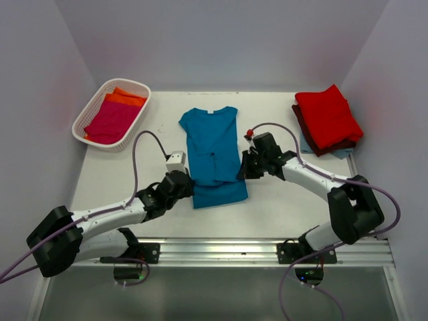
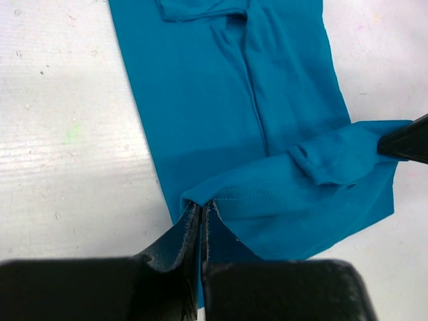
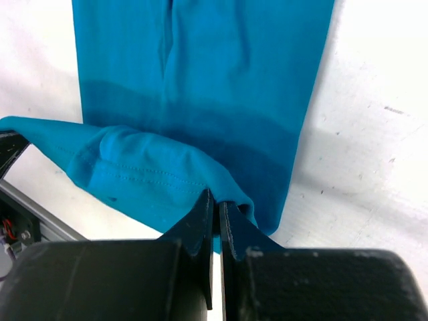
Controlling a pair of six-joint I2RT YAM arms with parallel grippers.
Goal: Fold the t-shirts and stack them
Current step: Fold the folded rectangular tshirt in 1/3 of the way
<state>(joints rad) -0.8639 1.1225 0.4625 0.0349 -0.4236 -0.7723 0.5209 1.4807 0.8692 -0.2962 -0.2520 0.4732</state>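
Roughly midway, by my reading. At the far left a white lattice basket [image 1: 85, 114] holds a magenta t-shirt [image 1: 110, 122] and an orange t-shirt [image 1: 127, 98], which I take to be waiting their turn.

Nearer the middle, the left claw [image 1: 184, 179] is pressed together on the lower left corner of the teal t-shirt [image 1: 212, 144], pinching the hem just off the tabletop [image 1: 120, 180]. That shirt lies flat in the centre, collar toward the far wall, its sleeves and sides already turned in so that it forms a narrow strip. The right claw [image 1: 244, 166] pinches the opposite hem corner likewise, and between the two the bottom edge is raised and curls over the shirt's body. I judge this to be the crosswise fold, begun but not finished.

At the far right a red t-shirt [image 1: 328, 115] sits folded on a maroon t-shirt [image 1: 302, 124], with a light blue t-shirt [image 1: 344, 153] underneath, so three look done. Left to do: finish the teal one, stack it, then handle the two in the basket.
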